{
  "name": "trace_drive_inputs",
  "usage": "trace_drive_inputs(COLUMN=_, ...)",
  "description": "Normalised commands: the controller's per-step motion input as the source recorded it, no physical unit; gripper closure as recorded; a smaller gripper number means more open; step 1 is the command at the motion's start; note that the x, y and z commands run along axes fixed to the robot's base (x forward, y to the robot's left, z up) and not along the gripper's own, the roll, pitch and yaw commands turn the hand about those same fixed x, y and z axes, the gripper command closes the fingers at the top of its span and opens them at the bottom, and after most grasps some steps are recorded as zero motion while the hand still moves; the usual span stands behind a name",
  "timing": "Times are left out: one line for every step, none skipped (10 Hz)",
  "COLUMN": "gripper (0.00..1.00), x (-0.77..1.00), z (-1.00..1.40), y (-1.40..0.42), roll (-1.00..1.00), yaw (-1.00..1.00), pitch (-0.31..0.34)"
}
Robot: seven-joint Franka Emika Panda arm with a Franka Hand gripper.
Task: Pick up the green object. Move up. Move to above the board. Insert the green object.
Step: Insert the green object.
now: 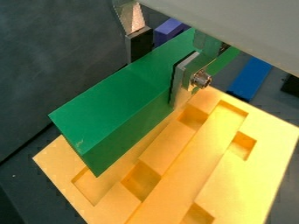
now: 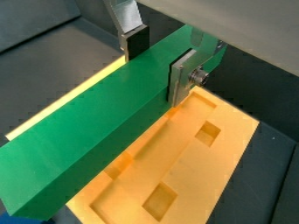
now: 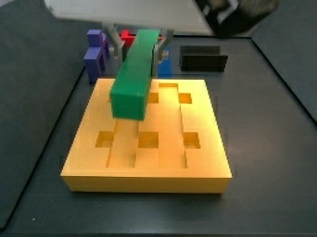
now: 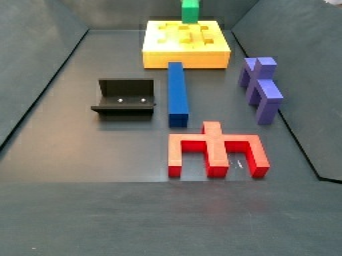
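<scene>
- Long, narrow, matte bright green rectangular bar (image 1: pixel 122 114): held in the air above the board, clear of its top face; in a side view (image 3: pixel 136 63) it runs lengthwise over the board's grooves, its near end over the middle of the block.
- Two-finger gripper (image 2: pixel 156 61): directly above the board, its flat silver fingers (image 2: pixel 184 77) closed against the bar's two long sides, gripping it partway along; both wrist views show this hold.
- Large, thick orange-yellow rectangular board (image 3: pixel 210 153): lies flat on the dark floor, with lengthwise grooves and square holes; in a side view (image 4: pixel 158 52) it sits at the far end of the work area.
- Blue rectangular bar (image 4: pixel 177 92): lies on the floor just near of the board.
- Dark L-shaped fixture (image 4: pixel 124 98): stands left of the blue bar.
- Purple stepped block (image 4: pixel 262 86): right of the blue bar, apart from it.
- Red forked piece (image 4: pixel 217 152): nearest of all, well apart from the board.
</scene>
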Motion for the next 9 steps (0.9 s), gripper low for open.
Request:
trace_drive_inputs(gripper=1.0, x=-0.35, z=-0.7, y=-0.39, roll=0.27, yaw=0.0, pitch=0.0)
trace_drive_inputs(gripper=1.0, x=-0.32, z=-0.62, y=-0.34, roll=0.27, yaw=0.0, pitch=0.043)
trace_drive_inputs(gripper=1.0, x=-0.09, z=-0.59, y=-0.26, roll=0.22, yaw=0.13, pitch=0.051)
trace_drive_inputs(gripper=1.0, x=0.03, z=-0.54, y=-0.02, roll=0.15, yaw=0.27, pitch=0.0)
trace_drive_inputs(gripper=1.0, x=0.17, z=-0.36, y=0.0, roll=0.0, yaw=0.38, pitch=-0.081)
trace_drive_inputs(gripper=1.0, x=0.0, z=-0.23, y=0.0, roll=-0.02, yaw=0.16, pitch=-0.179)
trace_drive_inputs(gripper=1.0, x=-0.13, z=-0.21, y=0.0, roll=0.0, yaw=0.1, pitch=-0.156)
trace_drive_inputs(gripper=1.0, x=-0.19, z=-0.14, y=0.0, roll=0.0, yaw=0.05, pitch=-0.124)
trace_drive_inputs(gripper=1.0, x=-0.21, z=-0.09, y=0.0, roll=0.01, yaw=0.01, pitch=-0.054)
